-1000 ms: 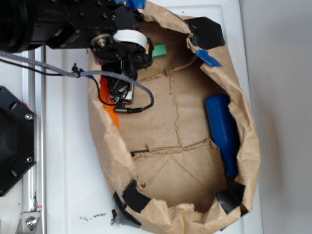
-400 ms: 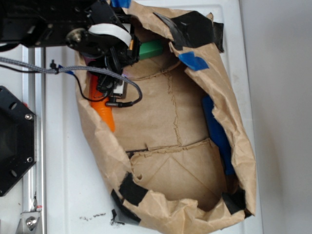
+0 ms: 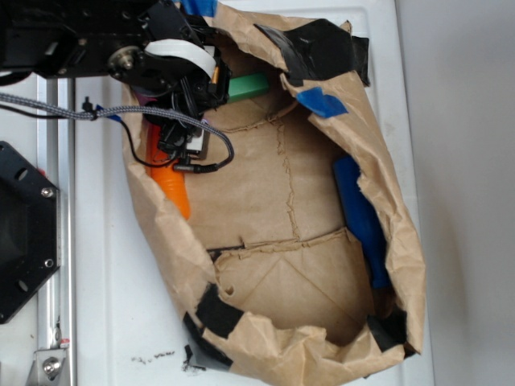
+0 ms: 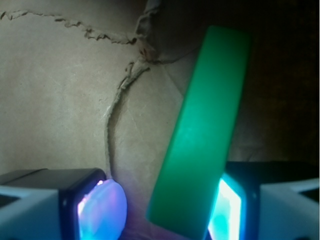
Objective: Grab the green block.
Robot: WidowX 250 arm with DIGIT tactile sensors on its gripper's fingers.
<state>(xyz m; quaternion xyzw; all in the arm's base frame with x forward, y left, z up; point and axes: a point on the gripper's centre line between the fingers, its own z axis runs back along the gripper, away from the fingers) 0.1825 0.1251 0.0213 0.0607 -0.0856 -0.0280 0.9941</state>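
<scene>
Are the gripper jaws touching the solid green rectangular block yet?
Partly touching. In the wrist view the green block lies against the right jaw, while a visible gap separates it from the left jaw, so the gripper is not closed on it.

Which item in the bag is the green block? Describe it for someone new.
Find the crumpled brown paper bag on the white table. At its top end, right beside the claw, lies the green block: a flat-faced solid green bar. The carrot is orange; the blue object lies along the opposite side.
</scene>
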